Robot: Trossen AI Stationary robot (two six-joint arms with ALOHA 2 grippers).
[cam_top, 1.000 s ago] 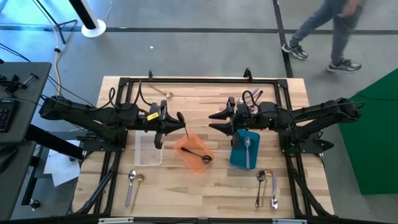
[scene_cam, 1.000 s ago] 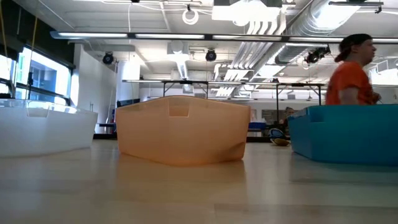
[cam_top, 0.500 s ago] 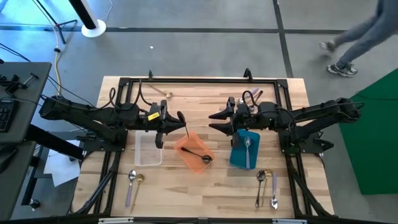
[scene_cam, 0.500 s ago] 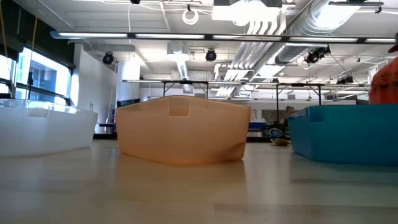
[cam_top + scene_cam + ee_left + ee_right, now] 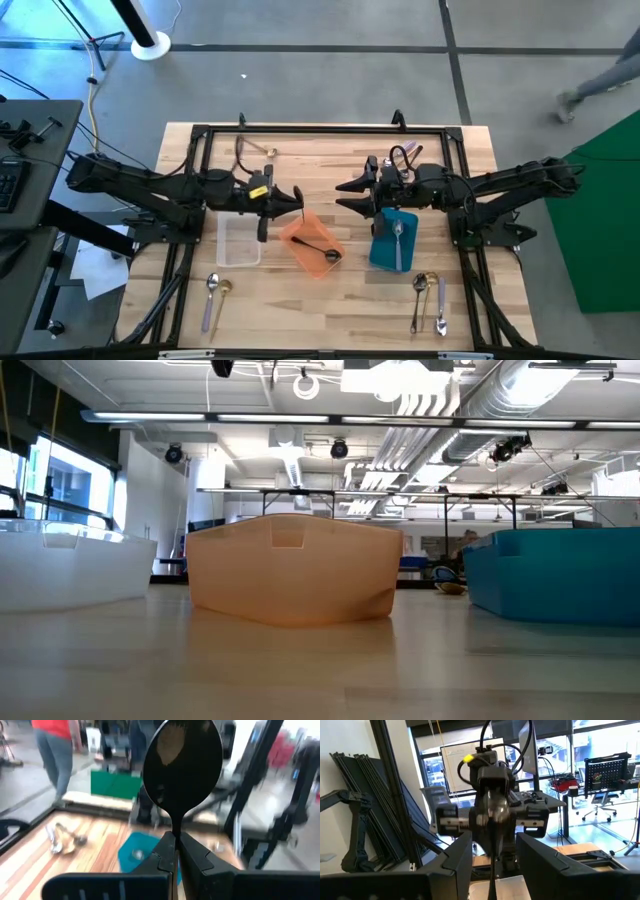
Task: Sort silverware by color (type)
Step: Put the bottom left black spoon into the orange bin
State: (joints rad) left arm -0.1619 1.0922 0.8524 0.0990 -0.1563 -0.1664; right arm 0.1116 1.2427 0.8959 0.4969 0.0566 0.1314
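Black spoon (image 5: 182, 767) now held bowl up.

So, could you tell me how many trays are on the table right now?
3, in a row mid-table: the clear tray on the left, the orange tray in the middle holding a black spoon, and the blue tray on the right holding a silver spoon.

Trays: three, one clear (image 5: 238, 241), one orange (image 5: 311, 243), one blue (image 5: 394, 240). Spoons counted in high view: one black spoon (image 5: 182, 767) clamped in left gripper (image 5: 284, 205); one black (image 5: 322, 249) in orange tray; one silver (image 5: 397, 238) in blue tray; three (image 5: 215, 297) on table near left arm's side; about six (image 5: 430, 297) near right arm's side. Grippers: two.
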